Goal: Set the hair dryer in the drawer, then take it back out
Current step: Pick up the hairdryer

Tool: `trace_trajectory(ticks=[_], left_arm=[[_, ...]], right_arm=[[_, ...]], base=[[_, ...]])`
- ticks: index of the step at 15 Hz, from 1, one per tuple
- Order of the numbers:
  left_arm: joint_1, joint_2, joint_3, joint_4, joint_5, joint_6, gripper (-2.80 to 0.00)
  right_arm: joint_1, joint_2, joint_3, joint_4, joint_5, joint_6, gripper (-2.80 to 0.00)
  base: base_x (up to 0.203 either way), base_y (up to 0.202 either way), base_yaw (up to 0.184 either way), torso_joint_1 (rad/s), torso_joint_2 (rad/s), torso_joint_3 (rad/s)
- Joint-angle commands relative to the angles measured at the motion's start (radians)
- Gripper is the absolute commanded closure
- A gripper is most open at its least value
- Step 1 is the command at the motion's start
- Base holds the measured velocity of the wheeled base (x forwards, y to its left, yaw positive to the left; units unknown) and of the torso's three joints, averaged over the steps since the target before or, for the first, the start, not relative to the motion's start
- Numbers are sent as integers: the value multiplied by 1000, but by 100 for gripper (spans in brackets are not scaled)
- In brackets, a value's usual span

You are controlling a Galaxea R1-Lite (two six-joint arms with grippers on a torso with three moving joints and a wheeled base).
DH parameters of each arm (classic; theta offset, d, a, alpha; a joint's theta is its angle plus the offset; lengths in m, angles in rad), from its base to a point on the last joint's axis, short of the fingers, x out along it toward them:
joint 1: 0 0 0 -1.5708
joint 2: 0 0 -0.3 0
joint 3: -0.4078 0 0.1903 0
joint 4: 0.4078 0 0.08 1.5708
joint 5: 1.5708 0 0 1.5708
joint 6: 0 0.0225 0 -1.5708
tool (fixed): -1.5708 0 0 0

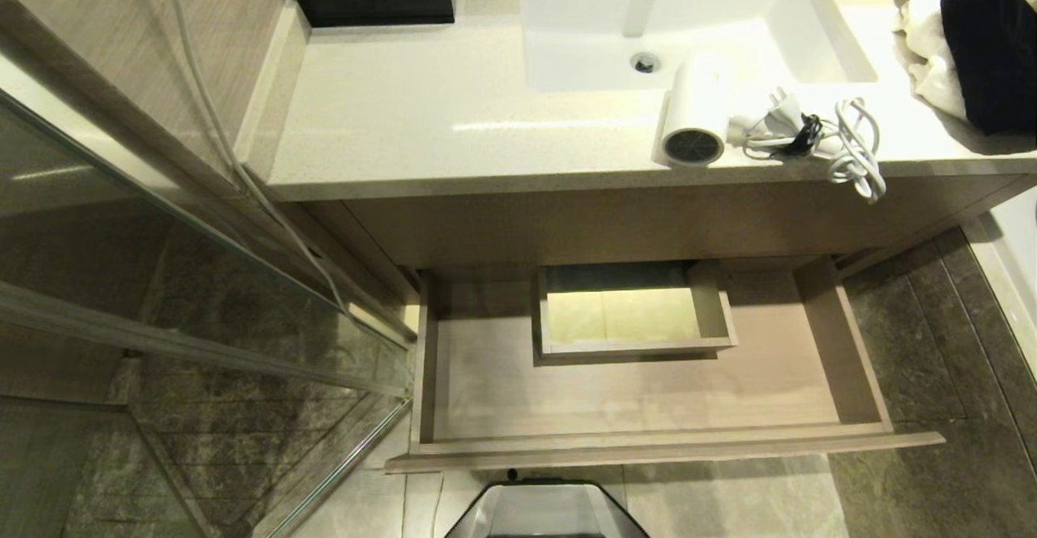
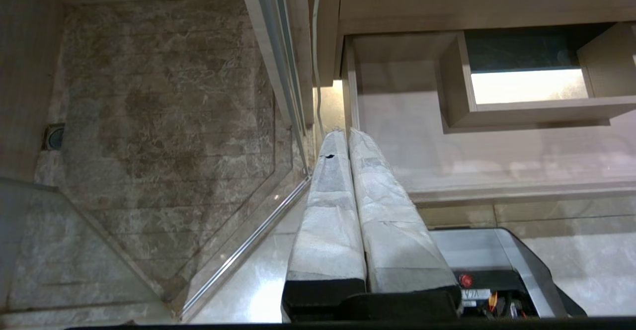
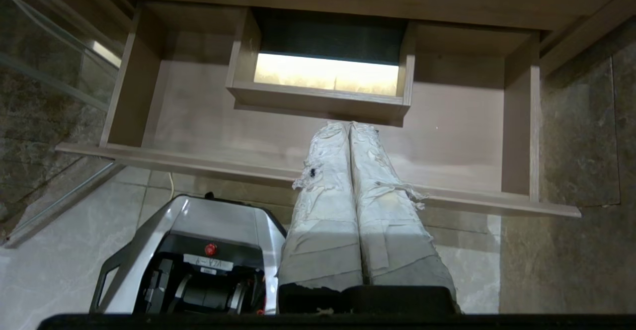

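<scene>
Pale stone counter (image 1: 454,117) bears the hair dryer (image 1: 695,113); drawer (image 1: 648,392) open; both tools (image 2: 345,133) (image 3: 349,126) closed, empty.

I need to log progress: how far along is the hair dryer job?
Done: the light brown wood-grain drawer stands pulled open. In hand: nothing; the left gripper and right gripper are shut and empty. Left: the white cylindrical hair dryer lies on the pale countertop, so either everything remains or it is already back out.
</scene>
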Motion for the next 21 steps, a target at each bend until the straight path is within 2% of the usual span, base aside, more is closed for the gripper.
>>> trace_trajectory(ticks=[1, 11, 21], left_arm=[[0, 0, 2, 0, 0, 0, 0], [0, 0, 2, 0, 0, 0, 0], [0, 0, 2, 0, 0, 0, 0]], right_arm=[[0, -39, 0, 0, -1, 2, 0], [2, -39, 0, 0, 2, -19, 0], [0, -39, 0, -2, 2, -8, 0]], base=[[0, 0, 0, 198, -4, 199], [0, 0, 0, 265, -55, 204], [0, 0, 0, 50, -21, 31]])
